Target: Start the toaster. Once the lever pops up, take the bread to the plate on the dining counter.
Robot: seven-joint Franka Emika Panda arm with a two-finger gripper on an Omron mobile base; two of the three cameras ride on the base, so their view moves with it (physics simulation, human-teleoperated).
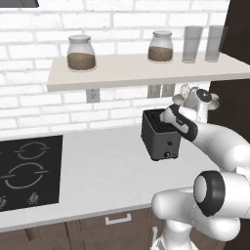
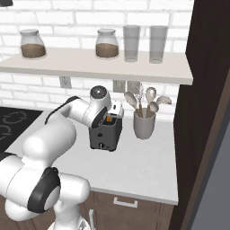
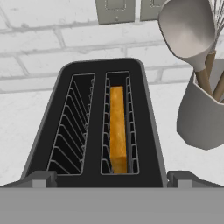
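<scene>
Directly below, bread [image 3: 117, 129] sits in toaster [image 3: 94, 127] slot

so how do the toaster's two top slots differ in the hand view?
The right slot of the boxy dark grey toaster holds a golden-brown slice of bread standing on edge; the left slot holds none. The left slot shows its wire guides down to the bottom, while the bread hides most of the right slot's inside. Both are long, parallel and lined with wire guides.

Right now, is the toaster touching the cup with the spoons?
Apart. The right base view shows bare counter between the toaster and the utensil cup.
</scene>
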